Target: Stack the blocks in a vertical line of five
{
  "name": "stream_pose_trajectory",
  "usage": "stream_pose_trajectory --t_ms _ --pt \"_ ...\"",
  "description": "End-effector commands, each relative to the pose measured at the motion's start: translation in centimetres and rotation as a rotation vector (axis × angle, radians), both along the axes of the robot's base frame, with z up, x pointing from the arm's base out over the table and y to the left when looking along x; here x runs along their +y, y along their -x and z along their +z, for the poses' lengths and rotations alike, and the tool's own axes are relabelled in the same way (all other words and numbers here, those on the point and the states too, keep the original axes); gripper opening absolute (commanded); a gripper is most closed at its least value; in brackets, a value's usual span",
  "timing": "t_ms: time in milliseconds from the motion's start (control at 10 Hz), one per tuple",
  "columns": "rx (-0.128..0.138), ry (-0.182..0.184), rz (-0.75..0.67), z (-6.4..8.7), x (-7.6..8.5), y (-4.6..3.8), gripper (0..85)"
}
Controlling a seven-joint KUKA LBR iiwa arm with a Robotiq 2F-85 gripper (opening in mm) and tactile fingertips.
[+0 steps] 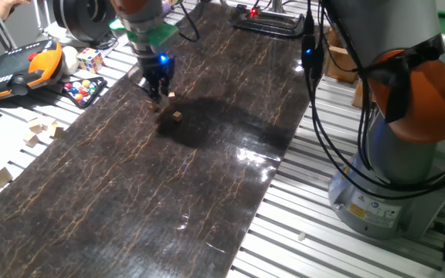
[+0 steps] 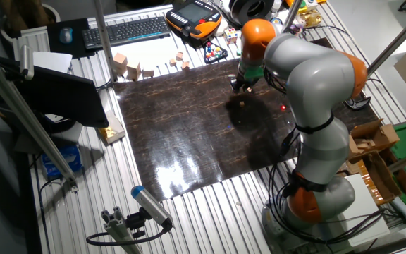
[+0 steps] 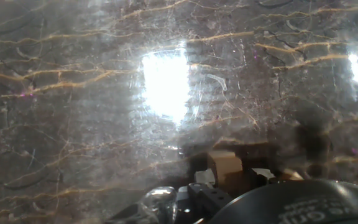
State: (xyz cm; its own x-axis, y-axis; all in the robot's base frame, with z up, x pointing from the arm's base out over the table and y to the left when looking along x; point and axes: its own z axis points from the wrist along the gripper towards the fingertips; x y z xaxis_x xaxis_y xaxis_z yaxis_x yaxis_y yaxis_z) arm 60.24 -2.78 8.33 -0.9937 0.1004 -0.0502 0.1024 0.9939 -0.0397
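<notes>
My gripper (image 1: 158, 94) hangs low over the far left part of the dark marbled mat (image 1: 168, 193). In the hand view a tiny tan cube (image 3: 224, 167) sits between my fingertips, but the gripper is part open above it, not holding it. Another small tan block (image 1: 177, 116) lies on the mat just in front and to the right of the gripper; it also shows in the other fixed view (image 2: 242, 104). One more tiny block (image 1: 171, 95) shows right beside the fingers. I cannot make out the remaining blocks. My gripper also shows in the other fixed view (image 2: 240, 85).
Left of the mat lie a multicoloured puzzle cube (image 1: 91, 59), a tray of coloured balls (image 1: 83, 89), an orange teach pendant (image 1: 22, 66) and larger pale wooden blocks (image 1: 41, 131). The robot base (image 1: 408, 154) stands to the right, with cables hanging over the mat's far right edge.
</notes>
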Motion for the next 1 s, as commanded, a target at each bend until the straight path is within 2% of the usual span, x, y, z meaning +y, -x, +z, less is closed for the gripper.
stream_pose_trajectory --t_ms 0,500,900 --pt "0.000 -0.002 0.004 -0.5 0.0 0.53 35.3" --pt "0.009 -0.003 -0.001 -2.4 -0.2 2.41 35.0" --pt "0.007 -0.011 -0.032 -3.6 -0.1 3.31 39.3"
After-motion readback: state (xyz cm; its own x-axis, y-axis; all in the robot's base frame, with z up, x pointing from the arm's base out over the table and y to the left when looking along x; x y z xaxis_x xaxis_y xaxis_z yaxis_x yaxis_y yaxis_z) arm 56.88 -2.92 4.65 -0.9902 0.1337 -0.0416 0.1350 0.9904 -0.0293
